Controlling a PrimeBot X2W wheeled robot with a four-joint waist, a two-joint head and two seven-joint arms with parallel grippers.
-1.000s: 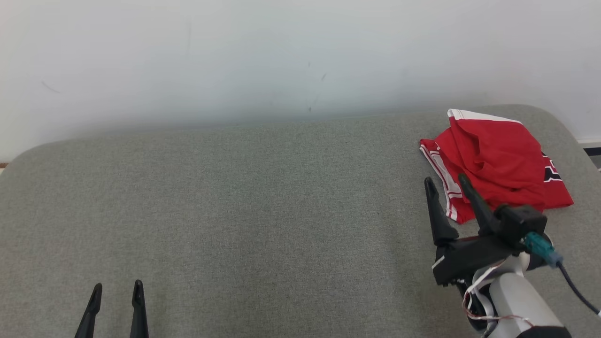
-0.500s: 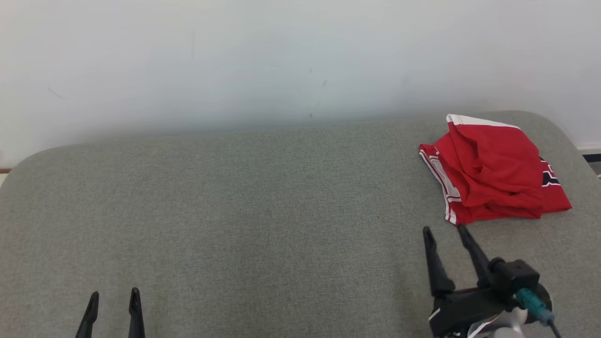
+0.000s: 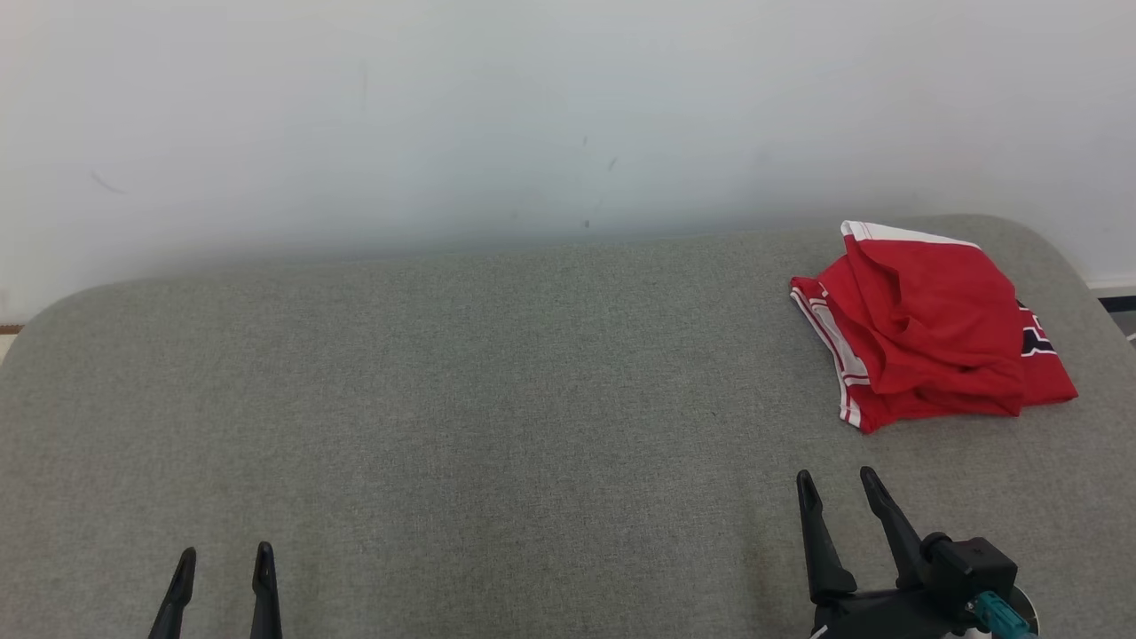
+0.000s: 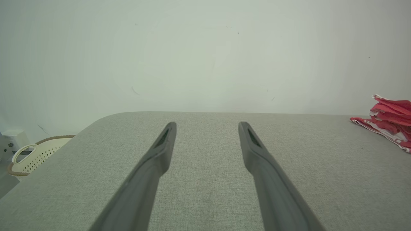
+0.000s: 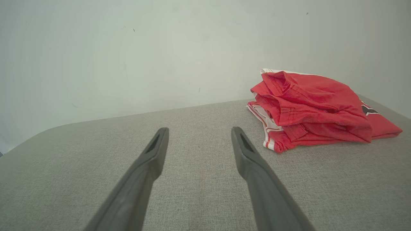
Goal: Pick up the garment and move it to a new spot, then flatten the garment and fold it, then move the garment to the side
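Right end effector parted, empty, clear of the garment

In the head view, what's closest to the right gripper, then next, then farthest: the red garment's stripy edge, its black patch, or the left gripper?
1. Stripy edge of the garment, just ahead of the right gripper.
2. Black patch, on the garment's right side.
3. Left gripper, far across the table to the left.
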